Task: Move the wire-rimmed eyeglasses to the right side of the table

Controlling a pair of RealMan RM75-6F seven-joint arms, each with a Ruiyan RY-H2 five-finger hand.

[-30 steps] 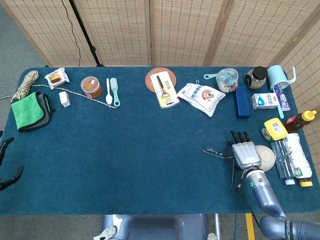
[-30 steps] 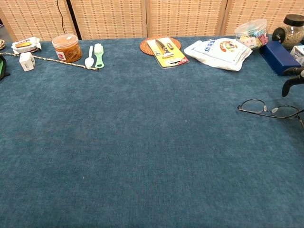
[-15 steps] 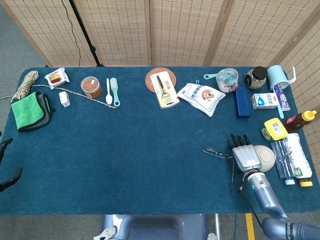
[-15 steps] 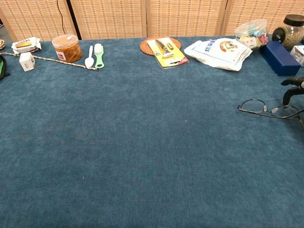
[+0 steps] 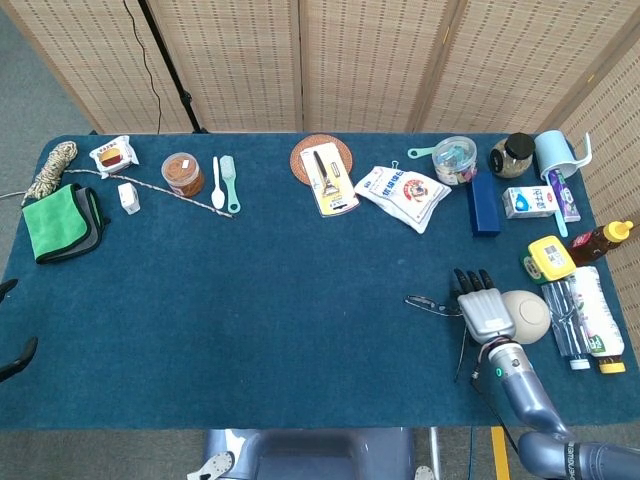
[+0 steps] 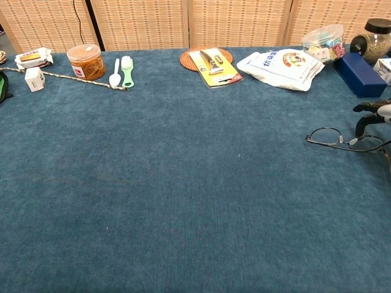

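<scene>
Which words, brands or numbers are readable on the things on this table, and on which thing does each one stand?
No text can be read with confidence.
White pouch: printed characters and a round logo, too blurred.
White carton: blue print, too small.
Yellow card under the peeler: print illegible.
Snack packet: illegible.

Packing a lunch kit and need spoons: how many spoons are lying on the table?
1. A white spoon lies at the table's far left part, between the orange-filled jar and a green brush. Others may hide among the right-side clutter.

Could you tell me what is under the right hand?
The eyeglasses lie on the table under the right hand; one lens and one temple arm show, the rest is covered in the head view.
</scene>
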